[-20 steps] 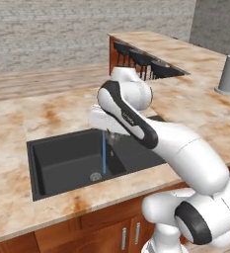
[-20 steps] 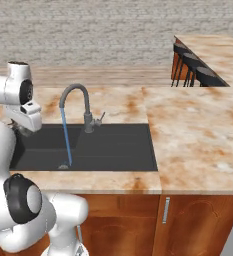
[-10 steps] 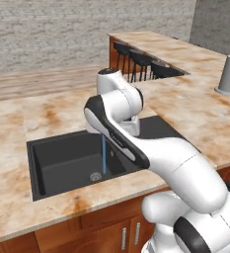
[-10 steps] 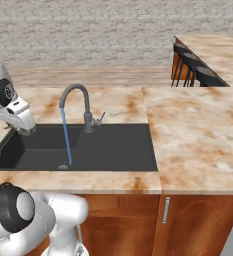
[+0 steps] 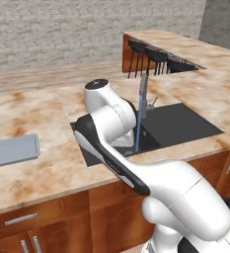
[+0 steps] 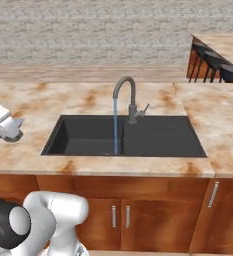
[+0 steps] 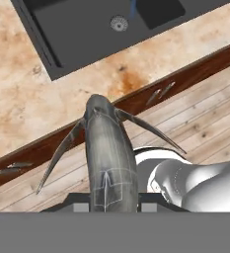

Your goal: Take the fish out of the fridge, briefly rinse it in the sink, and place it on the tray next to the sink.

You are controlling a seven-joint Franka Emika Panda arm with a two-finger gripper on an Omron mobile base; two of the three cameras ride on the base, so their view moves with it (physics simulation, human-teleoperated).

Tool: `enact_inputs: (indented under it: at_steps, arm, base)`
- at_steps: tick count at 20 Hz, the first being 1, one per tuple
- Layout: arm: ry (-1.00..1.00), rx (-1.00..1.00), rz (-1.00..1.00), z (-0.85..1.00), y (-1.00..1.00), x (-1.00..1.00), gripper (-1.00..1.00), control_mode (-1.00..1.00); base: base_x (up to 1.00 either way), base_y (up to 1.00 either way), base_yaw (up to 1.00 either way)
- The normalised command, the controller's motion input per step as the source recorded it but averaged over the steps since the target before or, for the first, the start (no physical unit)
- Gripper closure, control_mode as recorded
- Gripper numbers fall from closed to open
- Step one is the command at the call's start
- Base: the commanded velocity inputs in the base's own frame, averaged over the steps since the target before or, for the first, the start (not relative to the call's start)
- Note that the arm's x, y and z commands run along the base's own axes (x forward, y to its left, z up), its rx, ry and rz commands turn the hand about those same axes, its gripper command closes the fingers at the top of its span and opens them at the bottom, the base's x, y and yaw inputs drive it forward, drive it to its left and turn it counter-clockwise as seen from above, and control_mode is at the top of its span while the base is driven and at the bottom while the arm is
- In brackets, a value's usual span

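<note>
— What have you got hold of right now?

— The fish (image 7: 110,163). In the hand view my end effector (image 7: 108,207) has its two tips pressed in on the tail end, and the silvery body runs straight away from me along my own line, fins spread to both sides. I judge the grip firm, though the tips themselves barely show.

— And where are you holding it?

— Off the near edge of the desk (image 7: 47,94), over the cupboard fronts and the wooden floor, to the left of the sink (image 7: 87,29). The tap (image 6: 124,97) is running a thin stream into the basin.

— So the rinse is behind you?

— I reckon so; what remains is the tray (image 5: 12,150).

— Which way is it from you?

— Further left on the desk, well apart from the sink, in the left base view. It lies flat with its long side running left to right, so I would carry the fish left and a little farther in, then turn it to lie along that long side.
</note>
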Motion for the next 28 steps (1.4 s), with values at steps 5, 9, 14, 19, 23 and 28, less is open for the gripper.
enact_inputs:
  at_steps: [5,9,14,19,23,28]
  arm:
    - [0.00,0.00,0.00,0.00,0.00,0.00,1.00,1.00]
    - [0.00,0.00,0.00,0.00,0.00,0.00,1.00,1.00]
    - [0.00,0.00,0.00,0.00,0.00,0.00,1.00,1.00]
    - [0.00,0.00,0.00,0.00,0.00,0.00,1.00,1.00]
    - [0.01,0.08,0.04,0.00,-0.13,0.75,1.00,-1.00]
    - [0.03,0.18,0.09,-0.03,-0.10,1.00,1.00,-1.00]
  base:
    - [-0.02,1.00,-0.16]
    - [0.06,1.00,-0.34]
    - [0.06,1.00,-0.35]
    - [0.67,0.68,-0.14]
    - [0.25,0.00,0.00]
    - [0.00,0.00,0.00]
